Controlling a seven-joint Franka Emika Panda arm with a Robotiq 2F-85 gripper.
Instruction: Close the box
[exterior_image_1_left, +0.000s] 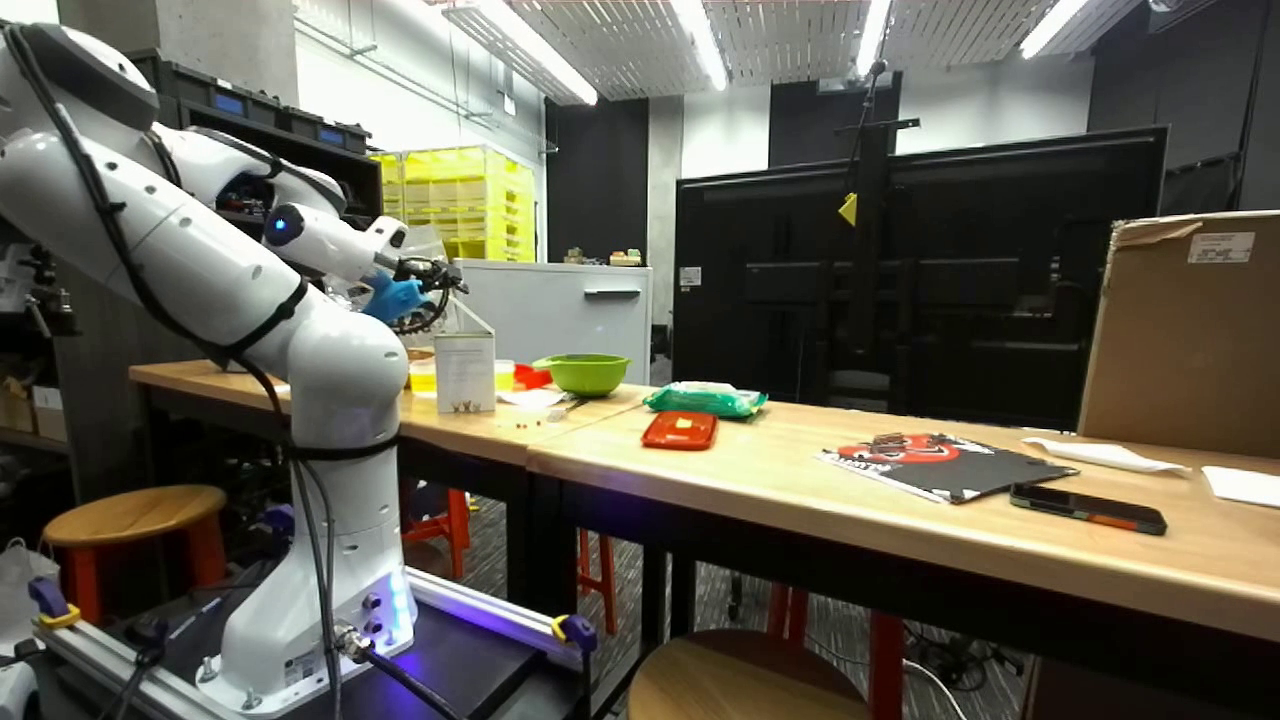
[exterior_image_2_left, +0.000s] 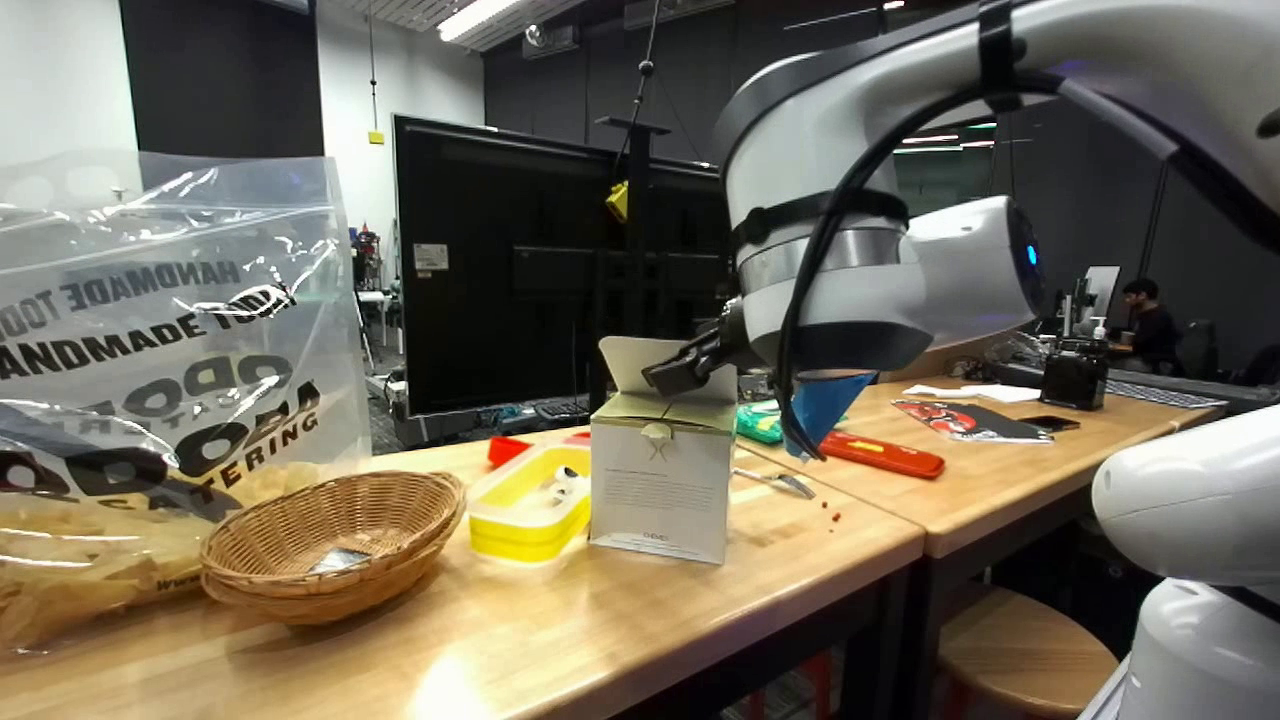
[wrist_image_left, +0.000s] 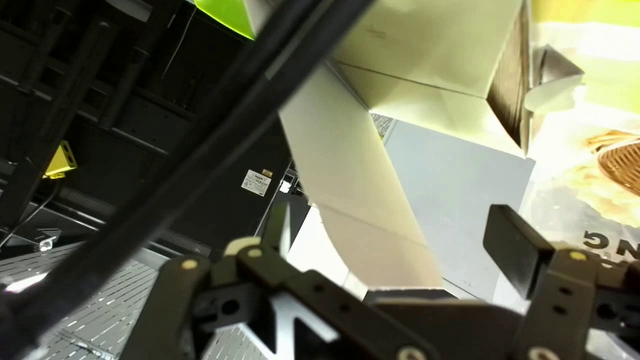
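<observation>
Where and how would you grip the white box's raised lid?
Probably at the free top end of the lid, coming from above, with the open tool pinching both faces. The lid stands raised from the box as a broad, thin panel with its top edge exposed; squeezing its side edges might buckle it.

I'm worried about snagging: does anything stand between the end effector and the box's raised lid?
Nothing visible does: the raised lid of the box appears between the open jaws of the end effector. A dark cable crosses the wrist view; whether it could snag the lid, I cannot tell.
</observation>
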